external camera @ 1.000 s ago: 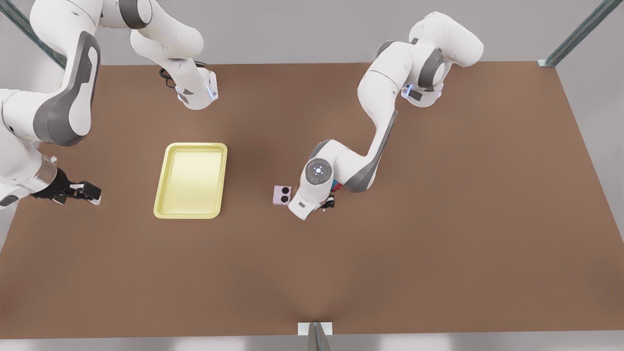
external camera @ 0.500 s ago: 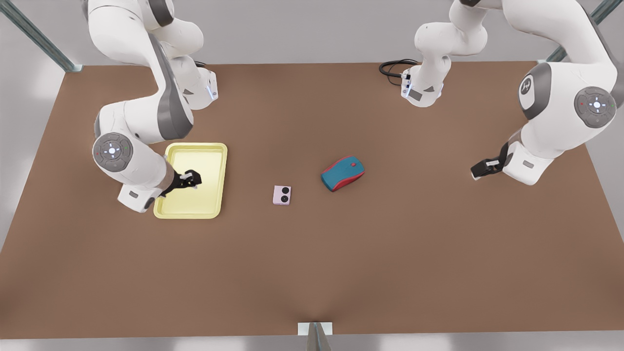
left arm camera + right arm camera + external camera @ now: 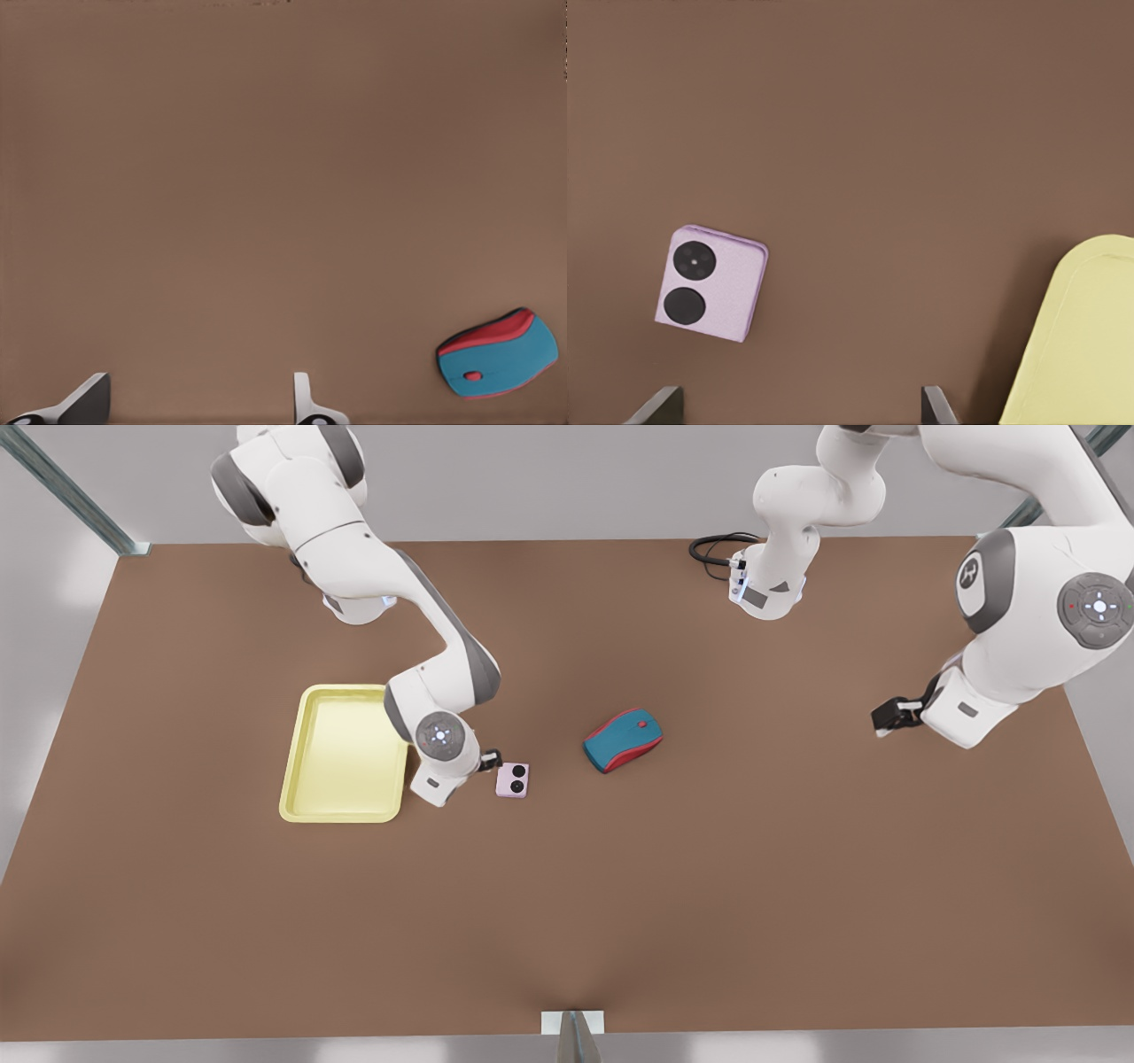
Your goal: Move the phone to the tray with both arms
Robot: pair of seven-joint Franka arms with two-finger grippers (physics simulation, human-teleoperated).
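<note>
Pale pink-lilac, the phone [image 3: 512,780] is lying flat on the brown surface [image 3: 620,886] with its two black camera circles facing up, between the tray [image 3: 345,753] and the mouse [image 3: 623,740], touching neither. The right tool [image 3: 490,760] is sitting just beside the phone, on the side toward the tray, at the end of the arm that is reaching down from the far edge on the front view's left. In the right wrist view its two fingers [image 3: 656,407] are standing wide apart with nothing between them; the phone [image 3: 710,283] is lying just off the line between them, near one fingertip and clear of both, while a rounded corner of the yellow tray [image 3: 1085,345] is showing close by the other. The tray is resting on the surface with nothing in it, its near long side close under the right arm's wrist. The left tool [image 3: 890,716] is hanging well away on the front view's right, far from the phone, and that arm is waiting. In the left wrist view its fingers [image 3: 306,403] are spread apart and holding nothing, above bare surface, with the teal-and-red mouse [image 3: 498,352] off to one side.
</note>
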